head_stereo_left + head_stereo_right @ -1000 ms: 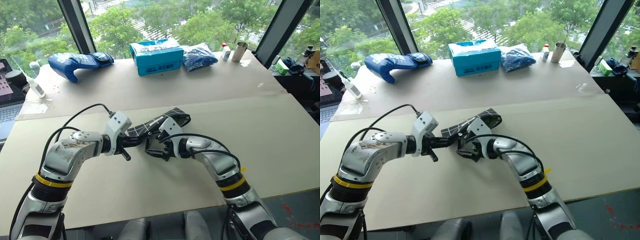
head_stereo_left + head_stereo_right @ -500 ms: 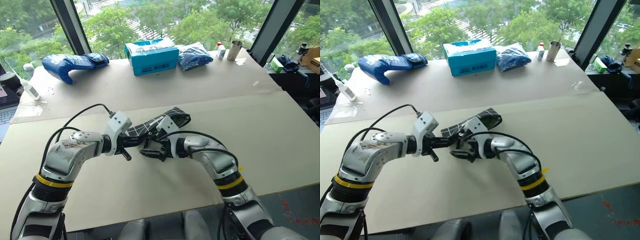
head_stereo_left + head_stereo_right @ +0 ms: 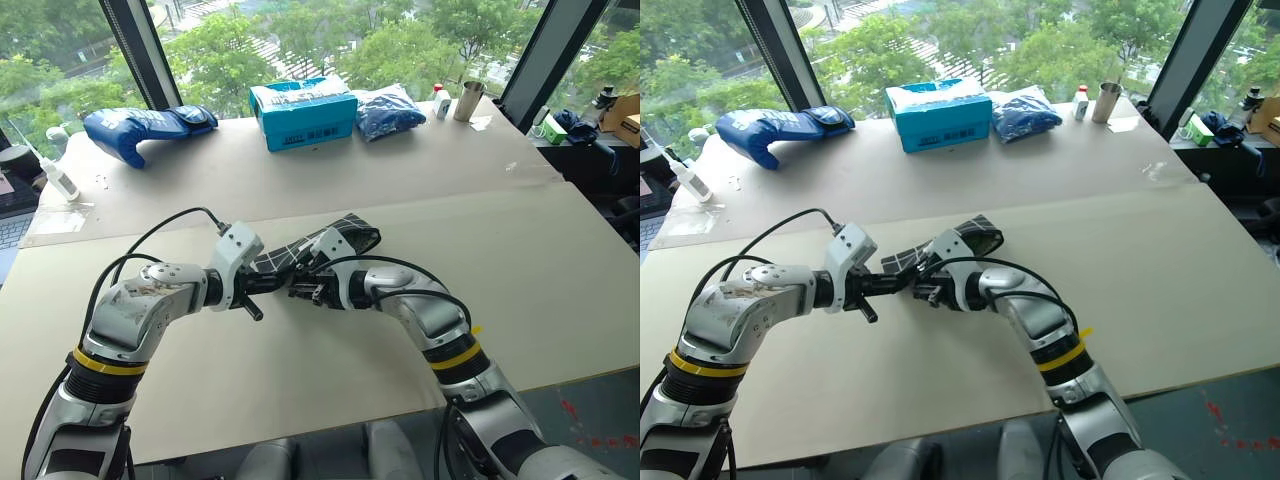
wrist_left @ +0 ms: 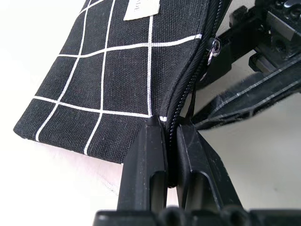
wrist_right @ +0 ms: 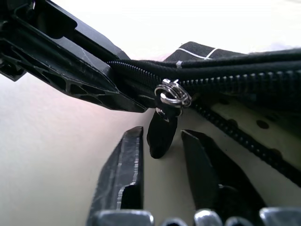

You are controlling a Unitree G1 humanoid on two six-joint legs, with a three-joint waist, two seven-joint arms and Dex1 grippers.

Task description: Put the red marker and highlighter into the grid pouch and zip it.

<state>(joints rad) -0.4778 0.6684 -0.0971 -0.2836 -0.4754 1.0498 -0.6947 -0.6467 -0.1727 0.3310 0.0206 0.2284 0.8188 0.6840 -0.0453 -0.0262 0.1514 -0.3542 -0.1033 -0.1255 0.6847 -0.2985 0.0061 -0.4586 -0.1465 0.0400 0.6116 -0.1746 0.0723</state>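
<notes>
Black grid pouch (image 3: 330, 243) lies mid-table. Left gripper (image 4: 170, 155) is clenched on its zipper-edge corner. Right gripper (image 5: 160, 162) brackets the pull strap (image 5: 161, 136), fingers apart, not yet pinching. Step: zipping. Next: pinch strap, draw it along the teeth.

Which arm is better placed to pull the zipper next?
The right. The right gripper has its fingers on either side of the zipper pull strap, not yet closed on it. The left gripper is shut on the grid pouch at its zipper-edge corner, holding it in place.
</notes>
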